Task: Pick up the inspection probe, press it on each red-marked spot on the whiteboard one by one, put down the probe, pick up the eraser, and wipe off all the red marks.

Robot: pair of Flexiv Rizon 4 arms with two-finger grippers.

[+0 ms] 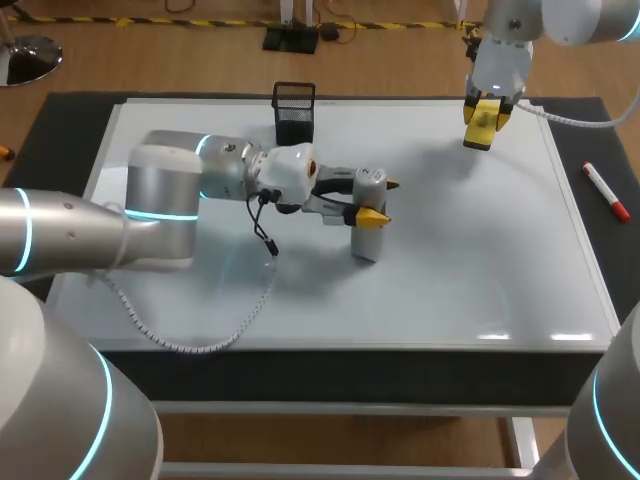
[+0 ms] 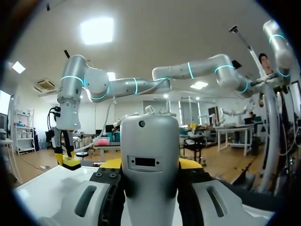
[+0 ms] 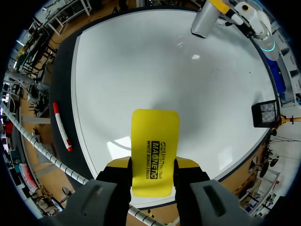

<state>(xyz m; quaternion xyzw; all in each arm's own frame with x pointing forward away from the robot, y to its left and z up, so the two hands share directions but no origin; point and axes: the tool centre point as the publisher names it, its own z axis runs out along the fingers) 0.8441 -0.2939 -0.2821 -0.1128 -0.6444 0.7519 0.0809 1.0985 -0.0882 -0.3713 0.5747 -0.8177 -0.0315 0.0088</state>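
The grey inspection probe stands upright on the whiteboard near its middle. My left gripper is shut on the probe's upper part, and the probe body fills the gap between the yellow tips. My right gripper hangs above the board's far right part, shut on the yellow eraser. From the wrist, the eraser points down at the bare white surface. I see no red marks on the board. The probe also shows far ahead of the eraser.
A black mesh pen holder stands at the board's far edge, behind my left wrist. A red marker lies on the dark mat right of the board. A white coiled cable trails over the board's near left part.
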